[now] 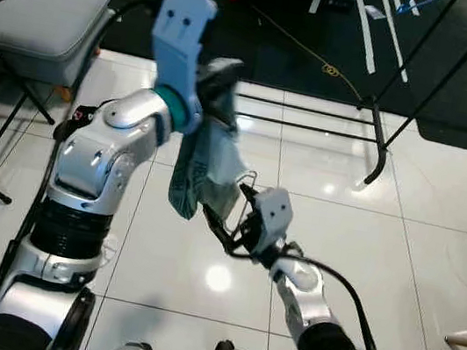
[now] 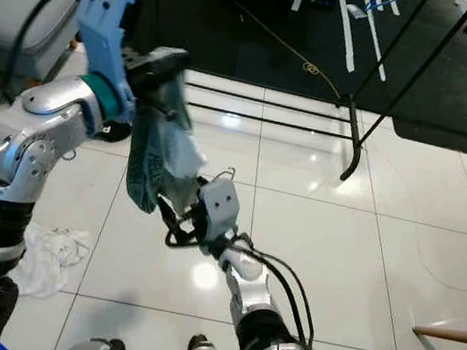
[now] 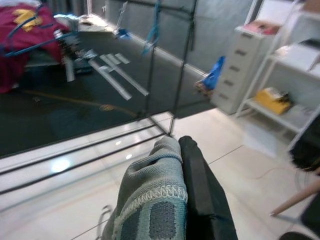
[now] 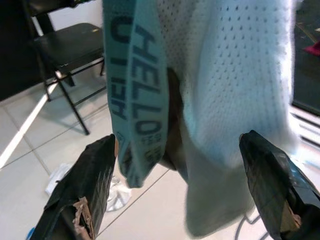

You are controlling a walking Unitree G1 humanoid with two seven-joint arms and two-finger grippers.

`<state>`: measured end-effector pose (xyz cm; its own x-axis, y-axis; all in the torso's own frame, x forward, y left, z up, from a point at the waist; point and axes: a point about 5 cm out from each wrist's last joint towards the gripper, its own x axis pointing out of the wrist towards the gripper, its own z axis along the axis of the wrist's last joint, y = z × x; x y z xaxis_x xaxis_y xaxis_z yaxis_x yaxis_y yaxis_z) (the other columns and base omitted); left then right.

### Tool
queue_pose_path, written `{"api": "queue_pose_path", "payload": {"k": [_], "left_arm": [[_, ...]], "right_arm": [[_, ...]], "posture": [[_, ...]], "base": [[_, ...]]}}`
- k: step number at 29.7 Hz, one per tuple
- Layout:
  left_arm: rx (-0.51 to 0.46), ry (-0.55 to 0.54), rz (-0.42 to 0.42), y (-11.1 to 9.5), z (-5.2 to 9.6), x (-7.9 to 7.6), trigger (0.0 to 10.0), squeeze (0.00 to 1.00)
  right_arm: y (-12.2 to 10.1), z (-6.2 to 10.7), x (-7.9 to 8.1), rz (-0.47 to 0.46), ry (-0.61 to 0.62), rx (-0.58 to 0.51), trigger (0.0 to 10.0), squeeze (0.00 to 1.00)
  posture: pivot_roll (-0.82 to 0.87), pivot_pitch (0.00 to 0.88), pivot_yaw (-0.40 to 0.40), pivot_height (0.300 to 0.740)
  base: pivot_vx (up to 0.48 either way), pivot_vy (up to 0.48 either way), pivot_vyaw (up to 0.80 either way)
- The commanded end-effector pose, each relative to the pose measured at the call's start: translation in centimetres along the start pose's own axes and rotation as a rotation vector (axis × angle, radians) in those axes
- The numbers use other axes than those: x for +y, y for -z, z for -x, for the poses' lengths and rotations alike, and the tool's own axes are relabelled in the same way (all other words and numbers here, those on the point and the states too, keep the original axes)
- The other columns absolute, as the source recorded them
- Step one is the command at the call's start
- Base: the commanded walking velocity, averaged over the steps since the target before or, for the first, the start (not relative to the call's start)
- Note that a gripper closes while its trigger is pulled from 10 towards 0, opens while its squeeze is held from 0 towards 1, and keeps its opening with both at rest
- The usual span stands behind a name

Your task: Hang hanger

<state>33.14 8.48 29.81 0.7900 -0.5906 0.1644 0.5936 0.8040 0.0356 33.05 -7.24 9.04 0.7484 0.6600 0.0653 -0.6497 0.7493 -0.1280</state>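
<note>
Only one gripper bears the load: the left gripper [image 1: 217, 79] pinches the pale teal mesh garment [image 1: 208, 167] aloft, presumably so the wide-spread right gripper [image 1: 232, 215] below can grasp it too, well short of the black metal rack [image 1: 384, 119].

Hanger [image 2: 226, 174] partly hidden behind the garment [image 2: 154, 158] draped over left gripper's fingers [image 3: 202, 190]; its long wire loop shows on the floor beyond the right gripper.

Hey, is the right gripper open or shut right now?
Open. The right gripper has its two black fingers spread wide apart, with the hanging garment in the gap between them, not pinched.
</note>
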Motion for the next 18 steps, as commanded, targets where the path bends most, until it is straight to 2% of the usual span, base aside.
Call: {"api": "queue_pose_path", "payload": {"k": [1, 6, 18], "left_arm": [[-0.017, 0.075, 0.012, -0.8, 0.0, -1.2, 0.0, 0.00], [-0.029, 0.131, 0.012, -1.2, 0.0, -2.1, 0.0, 0.00], [-0.026, 0.141, 0.028, -1.6, -0.2, -2.5, 0.0, 0.00]], "right_arm": [[0.8, 0.2, -0.1, -0.025, 0.003, 0.053, 10.0, 0.00], [0.3, -0.6, 0.1, -0.021, -0.039, 0.069, 10.0, 0.00], [-0.2, -1.7, 1.1, -0.036, -0.146, 0.074, 10.0, 0.00]], "posture": [[0.03, 0.116, 0.006, 0.740], [0.04, 0.117, 0.002, 0.740], [0.05, 0.119, 0.004, 0.740]], "base": [[0.000, 0.000, 0.00], [0.000, 0.000, 0.00], [0.000, 0.000, 0.00]]}}
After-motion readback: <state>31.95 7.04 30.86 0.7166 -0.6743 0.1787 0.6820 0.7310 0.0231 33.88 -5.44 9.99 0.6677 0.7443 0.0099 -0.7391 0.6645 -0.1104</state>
